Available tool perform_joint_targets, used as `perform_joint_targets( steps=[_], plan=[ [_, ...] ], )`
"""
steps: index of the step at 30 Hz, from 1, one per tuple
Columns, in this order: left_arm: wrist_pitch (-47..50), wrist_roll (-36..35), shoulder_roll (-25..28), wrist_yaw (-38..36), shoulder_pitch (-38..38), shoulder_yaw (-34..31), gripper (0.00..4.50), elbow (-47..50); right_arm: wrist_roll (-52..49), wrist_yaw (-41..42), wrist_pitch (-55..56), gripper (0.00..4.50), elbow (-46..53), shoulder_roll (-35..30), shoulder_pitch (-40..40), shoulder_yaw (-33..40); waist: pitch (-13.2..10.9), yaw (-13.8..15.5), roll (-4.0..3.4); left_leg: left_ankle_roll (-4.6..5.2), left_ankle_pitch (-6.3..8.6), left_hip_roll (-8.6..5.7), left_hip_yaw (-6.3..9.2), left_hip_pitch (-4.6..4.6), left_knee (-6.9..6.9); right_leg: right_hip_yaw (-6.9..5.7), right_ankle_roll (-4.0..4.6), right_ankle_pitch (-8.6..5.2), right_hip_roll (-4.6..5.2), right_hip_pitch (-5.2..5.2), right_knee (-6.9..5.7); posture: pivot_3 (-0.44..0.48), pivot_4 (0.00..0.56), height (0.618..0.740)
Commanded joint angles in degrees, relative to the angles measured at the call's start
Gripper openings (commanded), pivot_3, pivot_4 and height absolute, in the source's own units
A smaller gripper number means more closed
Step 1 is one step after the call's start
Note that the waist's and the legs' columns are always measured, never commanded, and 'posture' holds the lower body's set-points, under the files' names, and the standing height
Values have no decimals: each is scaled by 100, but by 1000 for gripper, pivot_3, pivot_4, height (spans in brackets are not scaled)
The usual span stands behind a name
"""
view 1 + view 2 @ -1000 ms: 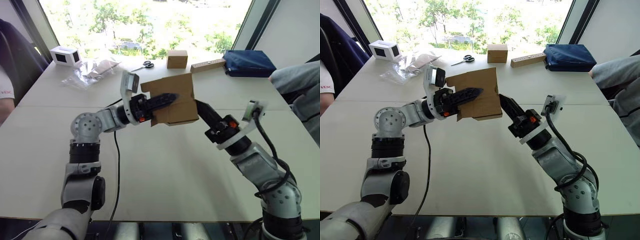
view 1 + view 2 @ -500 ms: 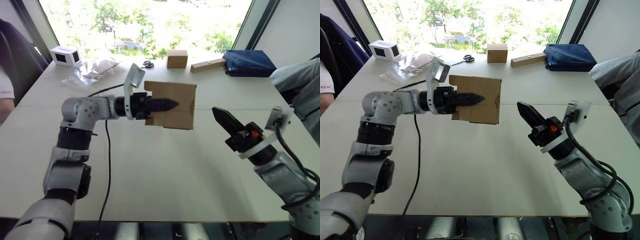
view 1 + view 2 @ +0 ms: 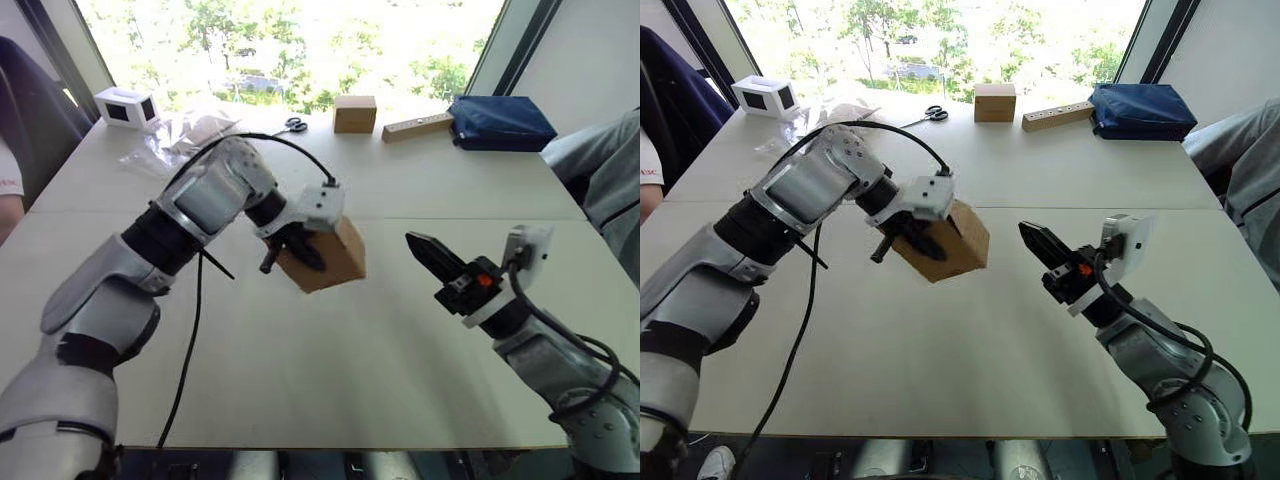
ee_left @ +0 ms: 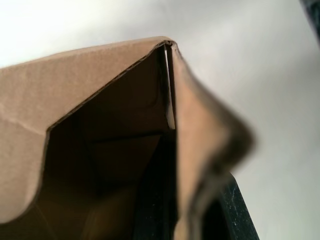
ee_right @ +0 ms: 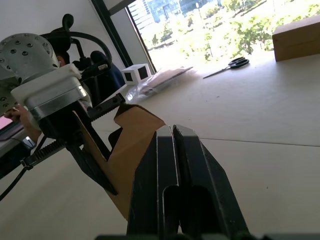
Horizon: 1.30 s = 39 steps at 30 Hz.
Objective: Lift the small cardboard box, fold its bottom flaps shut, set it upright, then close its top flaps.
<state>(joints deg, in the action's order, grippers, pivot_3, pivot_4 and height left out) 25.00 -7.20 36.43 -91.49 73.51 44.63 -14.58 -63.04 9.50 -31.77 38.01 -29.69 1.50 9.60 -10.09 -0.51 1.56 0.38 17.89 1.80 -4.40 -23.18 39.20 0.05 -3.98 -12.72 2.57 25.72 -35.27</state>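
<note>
Cardboard, plain and brown: the small cardboard box point(image 3: 325, 262) hangs tilted above the white table point(image 3: 330, 370), a little left of the frame's centre in the head views. The left gripper point(image 3: 292, 252) pinches one of its walls, one black finger point(image 3: 305, 251) lying across the outside; the left wrist view looks into the box's open, shadowed interior. To the right of centre, well apart from the box, the right gripper point(image 3: 1034, 239) points toward it with fingers pressed together and nothing between them. Along the table's far edge, at the top of the frame, sit a smaller brown cube point(image 3: 354, 114), scissors point(image 3: 291, 126), a long cardboard strip point(image 3: 417, 127), a dark blue case point(image 3: 500, 122) and a white box point(image 3: 124, 107).
</note>
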Motion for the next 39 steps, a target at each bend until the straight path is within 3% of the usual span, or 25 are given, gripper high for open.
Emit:
perform_joint_targets(
  steps=[1,5,8,15,18,19,23,26,29,35,38,39],
  plan=[
    [-435,192,31,-101,255,353,0,266,318,101,203,33,36,219,148,-102,0,-2,0,0,0,0,-1,-6,3,1,-2,1,4,6,-3,0,150,740],
    [-373,356,-29,-101,196,409,0,428,509,76,241,33,52,409,206,-168,0,7,0,1,0,-2,1,-12,7,0,-18,10,6,8,-3,0,150,740],
    [-262,405,-18,-101,109,381,699,585,566,79,236,0,100,497,165,-167,0,-2,0,1,0,-2,1,-11,8,0,-21,12,4,8,-5,0,150,740],
    [869,42,-119,-101,436,-194,3439,947,693,117,194,0,107,525,103,-138,0,-5,0,1,-1,-3,4,-7,15,-1,-24,12,1,9,-24,0,150,740],
    [1307,-209,-82,-101,701,-505,4329,790,701,126,175,0,79,512,144,-118,0,-8,0,1,-1,-3,5,-10,37,-2,-25,11,0,10,-41,0,150,740],
    [1355,-220,-69,-101,730,-560,4425,755,702,128,168,0,83,514,142,-116,0,-10,0,1,-1,-3,6,-10,45,-2,-27,10,0,10,-52,0,150,740],
    [1769,-964,435,-101,856,-884,4425,531,650,140,120,0,145,484,99,-82,-1,-48,-3,5,1,-1,4,-1,68,3,-27,2,0,10,-84,0,150,740],
    [1637,-1122,436,-9,460,-1441,4425,213,690,158,51,0,137,403,83,-60,0,-28,-4,4,0,1,10,5,73,1,-13,-4,-6,10,-101,0,150,740],
    [1630,-1332,293,298,-17,-2126,3595,-100,947,185,-69,0,110,202,105,-123,4,-19,-12,4,0,3,8,21,81,1,-12,-5,0,-6,-108,0,150,740],
    [1796,-1515,-100,1302,-681,-3102,1307,-374,1549,126,-215,0,14,-41,176,-209,3,-8,-9,4,0,0,7,24,89,4,-19,-1,6,-22,-100,0,150,740],
    [1595,-1540,-332,2034,-1460,-3655,178,-408,2628,-61,-427,0,-264,-457,264,-632,10,-28,-21,4,1,-1,2,30,88,9,-32,6,8,-25,-96,0,150,740],
    [1474,-1532,-451,2359,-1709,-3870,29,-492,2998,-87,-484,0,-396,-593,283,-852,9,-29,-20,5,1,-1,-2,33,86,15,-32,6,7,-26,-96,0,150,740]
  ],
)
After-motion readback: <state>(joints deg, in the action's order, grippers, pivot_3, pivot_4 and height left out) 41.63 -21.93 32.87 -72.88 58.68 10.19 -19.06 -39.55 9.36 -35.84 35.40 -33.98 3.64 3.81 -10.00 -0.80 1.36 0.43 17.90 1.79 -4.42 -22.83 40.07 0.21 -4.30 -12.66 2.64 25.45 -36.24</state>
